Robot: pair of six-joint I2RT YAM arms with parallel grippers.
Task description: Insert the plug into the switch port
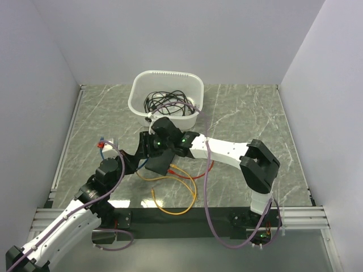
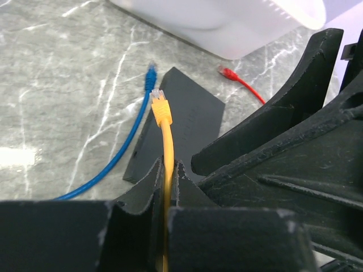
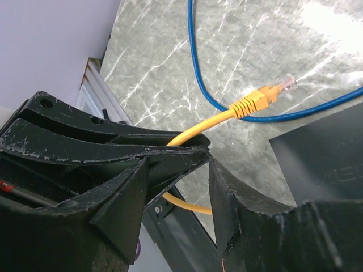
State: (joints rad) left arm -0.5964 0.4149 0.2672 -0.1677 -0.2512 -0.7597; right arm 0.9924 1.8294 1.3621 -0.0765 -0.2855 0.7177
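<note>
My left gripper is shut on a yellow cable a short way behind its plug. The yellow plug sticks out ahead of the jaws, hanging over the flat black switch on the table. In the right wrist view the same plug points towards the switch with a gap between them. My right gripper is open and holds nothing. Its fingers stand close beside the left gripper's tip. In the top view both grippers meet mid-table and cover part of the switch.
A white tub with black cables stands just behind the grippers. A blue cable with its plug lies left of the switch. A red plug lies behind it. Loops of yellow cable and red cable trail towards the front edge.
</note>
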